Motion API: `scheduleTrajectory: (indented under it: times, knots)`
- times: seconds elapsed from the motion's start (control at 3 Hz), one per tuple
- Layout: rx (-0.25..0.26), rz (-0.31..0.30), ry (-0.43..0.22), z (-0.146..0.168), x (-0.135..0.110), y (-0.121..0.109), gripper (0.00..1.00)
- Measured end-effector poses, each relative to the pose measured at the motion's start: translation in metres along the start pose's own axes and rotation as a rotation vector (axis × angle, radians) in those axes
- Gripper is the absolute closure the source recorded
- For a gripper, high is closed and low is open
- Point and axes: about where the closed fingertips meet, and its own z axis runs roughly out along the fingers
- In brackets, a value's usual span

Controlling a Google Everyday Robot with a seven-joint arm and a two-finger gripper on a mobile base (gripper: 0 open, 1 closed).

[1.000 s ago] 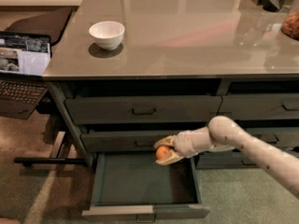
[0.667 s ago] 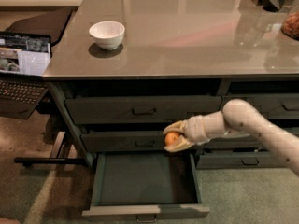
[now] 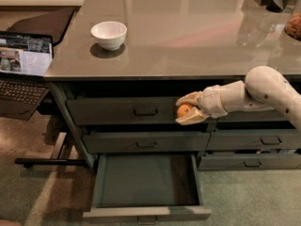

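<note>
I see the broad grey counter [image 3: 188,36] first, its smooth, glossy top mirroring the room lights. Under it sits a bank of dark grey-green drawers [image 3: 117,142] with flat fronts and slim metal pull handles. The bottom left drawer [image 3: 141,182] is pulled right out, a shallow rectangular tray with a matte floor. My cream-white arm [image 3: 263,91], built of rounded, plastic-looking segments, comes in from the right at the height of the top drawer row. An open black laptop [image 3: 23,67] stands to the left of the counter, beyond its edge; its screen shows a page with small pictures, and I cannot read any writing on it. A white round ceramic bowl [image 3: 108,34] stands on the counter near the front left corner. The tool [image 3: 181,111], with two pale curved fingers, hangs in front of the top drawer face, just right of its handle and well above the open drawer. It is clenched around a small round orange fruit [image 3: 185,110]. The fruit is smooth-skinned and bright orange, held between the upper and lower finger with its left side showing
</note>
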Motion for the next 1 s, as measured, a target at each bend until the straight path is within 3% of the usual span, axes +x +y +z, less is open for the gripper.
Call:
scheduleTrajectory:
  times: [0.33, 0.67, 1.0]
  knots:
    - [0.0, 0.0, 0.0, 0.0, 0.0, 0.0, 1.0]
    - [0.025, -0.018, -0.023, -0.031, -0.014, -0.005, 1.0]
    - [0.055, -0.067, -0.031, -0.07, -0.049, -0.001, 1.0]
